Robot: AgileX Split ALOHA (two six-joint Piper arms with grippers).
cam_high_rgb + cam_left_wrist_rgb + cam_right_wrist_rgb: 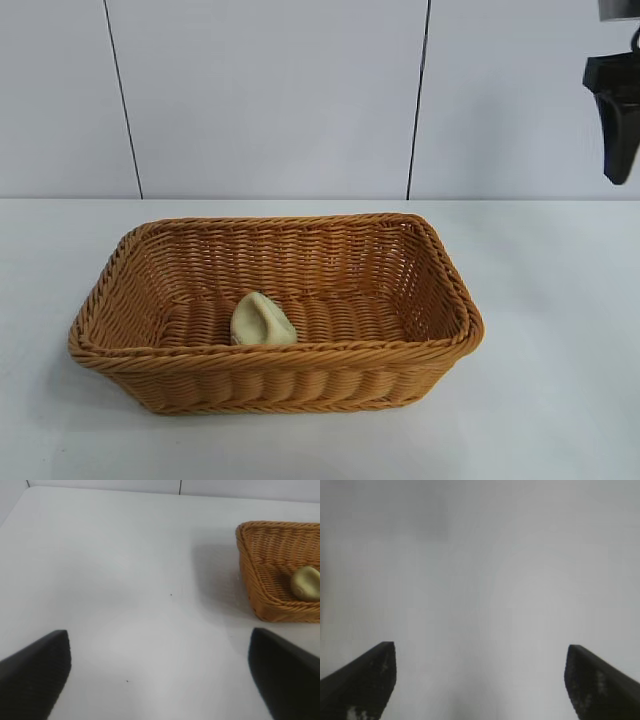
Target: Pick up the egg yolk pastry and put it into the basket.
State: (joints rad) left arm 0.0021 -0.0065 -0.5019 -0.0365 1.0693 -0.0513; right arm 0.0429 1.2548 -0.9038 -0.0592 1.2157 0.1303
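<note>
The egg yolk pastry, a pale cream-yellow lump with a dented top, lies inside the orange-brown wicker basket, against its front wall. Both also show in the left wrist view, the pastry in the basket. My right gripper hangs high at the top right, away from the basket; in its own view it is open and empty over bare white surface. My left gripper is open and empty above the table, well to the side of the basket, and is out of the exterior view.
The basket stands in the middle of a white table. A white panelled wall with dark seams rises behind it.
</note>
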